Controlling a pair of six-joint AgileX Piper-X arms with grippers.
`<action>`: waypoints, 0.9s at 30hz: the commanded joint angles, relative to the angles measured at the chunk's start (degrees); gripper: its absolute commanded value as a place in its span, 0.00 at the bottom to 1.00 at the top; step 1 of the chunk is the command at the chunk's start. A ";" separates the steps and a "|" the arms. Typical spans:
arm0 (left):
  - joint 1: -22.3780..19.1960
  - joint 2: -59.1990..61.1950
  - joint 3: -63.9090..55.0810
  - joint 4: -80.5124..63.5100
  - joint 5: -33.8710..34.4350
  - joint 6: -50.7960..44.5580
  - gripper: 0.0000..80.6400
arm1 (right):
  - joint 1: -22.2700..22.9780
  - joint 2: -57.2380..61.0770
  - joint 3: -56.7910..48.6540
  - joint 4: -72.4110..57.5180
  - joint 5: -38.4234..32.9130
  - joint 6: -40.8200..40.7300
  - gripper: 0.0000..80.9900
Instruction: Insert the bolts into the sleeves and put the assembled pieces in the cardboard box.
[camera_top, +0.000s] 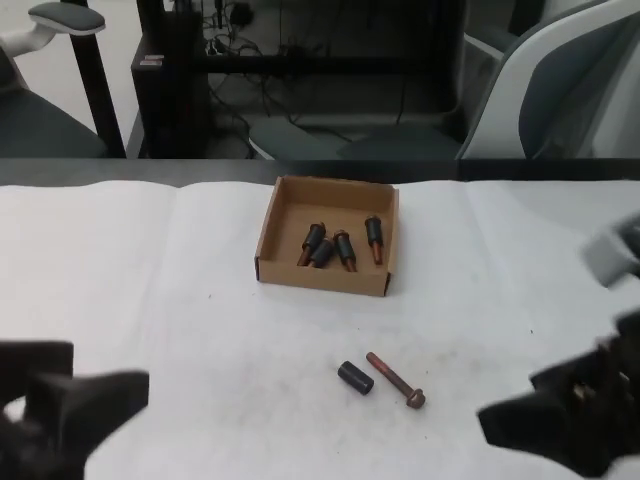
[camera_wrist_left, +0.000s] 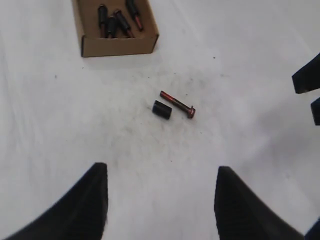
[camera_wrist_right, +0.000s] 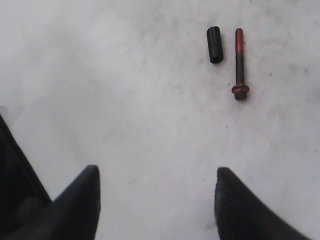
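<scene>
A loose copper-red bolt (camera_top: 395, 379) lies on the white bench cover beside a short black sleeve (camera_top: 355, 377), the two close but apart. Both lie in front of the cardboard box (camera_top: 290, 270), which holds several assembled bolt-and-sleeve pieces (camera_top: 322, 246). The left wrist view has the bolt (camera_wrist_left: 177, 104), the sleeve (camera_wrist_left: 162, 109) and the box (camera_wrist_left: 120, 45) ahead of my left gripper (camera_wrist_left: 161, 200), which is open and holds nothing. My right gripper (camera_wrist_right: 157, 200) is open too, with the bolt (camera_wrist_right: 239, 62) and sleeve (camera_wrist_right: 215, 44) ahead of it.
The left arm (camera_top: 60, 405) is held well above the bench at the near left and the right arm (camera_top: 575, 405) at the near right. Chairs and dark desk legs stand beyond the bench's far edge.
</scene>
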 joint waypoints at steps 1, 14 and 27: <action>-0.11 -1.64 1.69 -0.32 3.74 -0.50 0.77 | -0.02 -6.91 5.44 -4.13 -0.04 3.71 0.80; -0.11 -1.62 2.49 -0.57 3.93 -2.58 0.77 | -0.02 -14.55 9.95 -6.29 4.29 6.30 0.79; -0.11 -1.62 2.49 -0.57 3.93 -2.58 0.77 | -0.13 20.97 -8.10 -0.62 3.45 -3.86 0.77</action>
